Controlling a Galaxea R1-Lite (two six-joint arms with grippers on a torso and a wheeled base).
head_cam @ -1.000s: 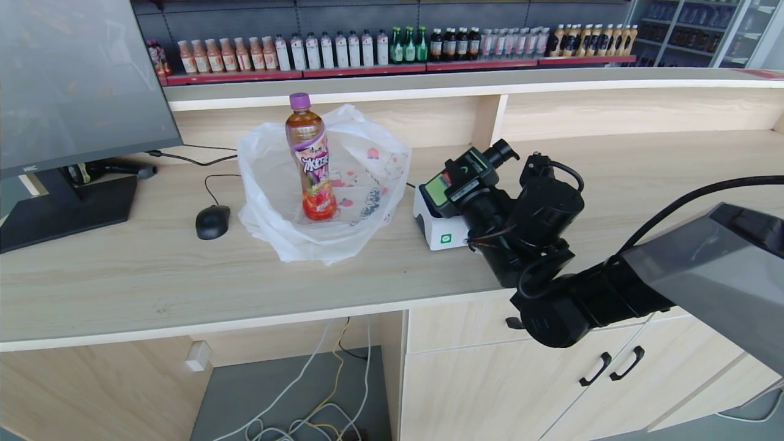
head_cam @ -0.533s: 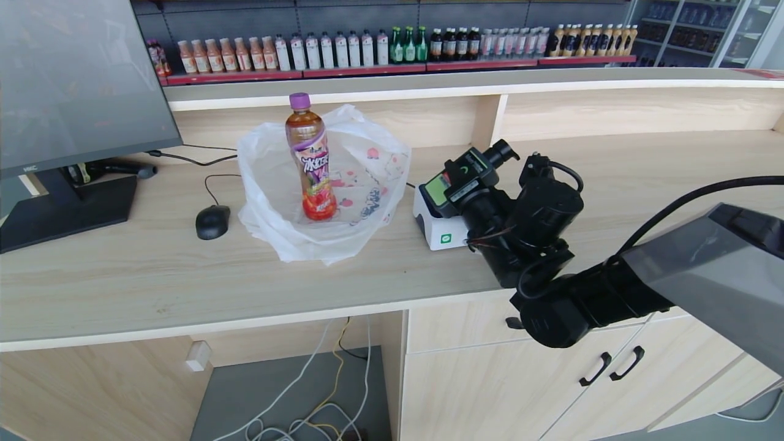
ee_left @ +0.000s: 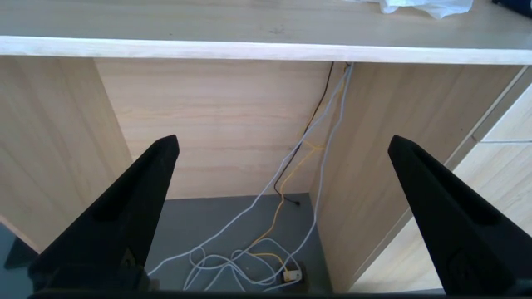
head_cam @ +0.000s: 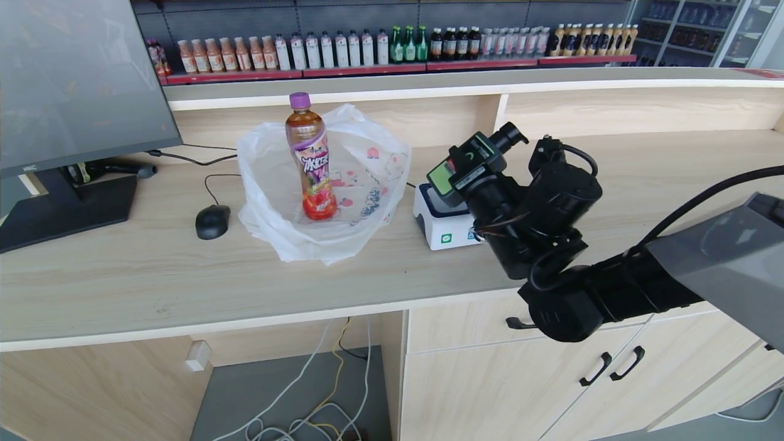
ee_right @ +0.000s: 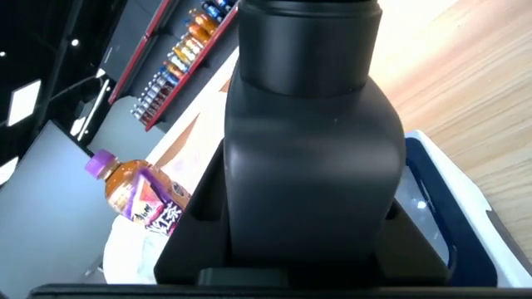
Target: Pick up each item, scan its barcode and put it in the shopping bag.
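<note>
One bottle [head_cam: 310,162] stands upright inside the shopping bag [head_cam: 373,184], which sits slumped open on the desk [head_cam: 153,275] just beside the white scanner [head_cam: 442,229]; by the lie of things, bagging of this item looks done. Handling, as a judgement: plastic, apparently full, so fairly heavy for its width. The wall is stiff but would give under a hard squeeze, and the glossy label sleeve is likely slick. Tall and narrow, it would tip easily. The best hold looks to be across the mid-body on the label, below the shoulder, not at the purple cap. The bag is thin soft film; it offers no support and could snag or drag with anything lifted out. The left gripper [ee_left: 278,208] hangs low in front of the desk's open underside, above loose cables on the floor, its jaws spread wide with nothing between them. The right gripper [head_cam: 468,168] sits over the scanner. Hard to make out: a dark housing blocks the right wrist view, but the right jaws are partly closed on it. The green-faced black block at that end is a held item, not part of the arm. Film veils the bottle's base, and no barcode is legible.
</note>
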